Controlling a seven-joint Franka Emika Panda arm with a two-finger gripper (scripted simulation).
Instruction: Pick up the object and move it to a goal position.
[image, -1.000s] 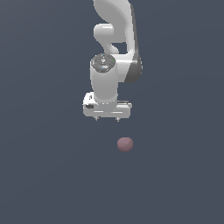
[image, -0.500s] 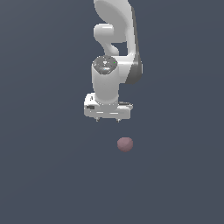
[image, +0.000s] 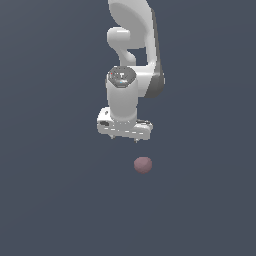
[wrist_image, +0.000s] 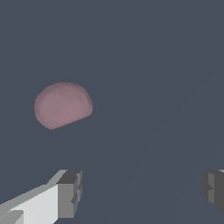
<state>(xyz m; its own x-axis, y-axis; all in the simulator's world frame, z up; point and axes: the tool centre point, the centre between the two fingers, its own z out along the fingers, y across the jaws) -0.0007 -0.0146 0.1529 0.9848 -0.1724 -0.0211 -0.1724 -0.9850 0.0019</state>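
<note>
The object, a small dusty-pink ball (image: 143, 165), lies on the dark grey floor below the arm in the exterior view. My white gripper (image: 126, 138) hangs above it, slightly toward the exterior view's left, and does not touch it. In the wrist view the ball (wrist_image: 63, 105) shows as a rounded pink lump apart from the fingers. The two grey fingertips (wrist_image: 70, 193) stand wide apart with only bare floor between them, so my gripper (wrist_image: 142, 189) is open and holds nothing.
A plain dark grey surface (image: 60, 200) surrounds the ball on every side. The white arm (image: 135, 45) rises toward the upper edge of the exterior view.
The gripper has drifted a little downward and toward the ball. The ball has stayed where it was.
</note>
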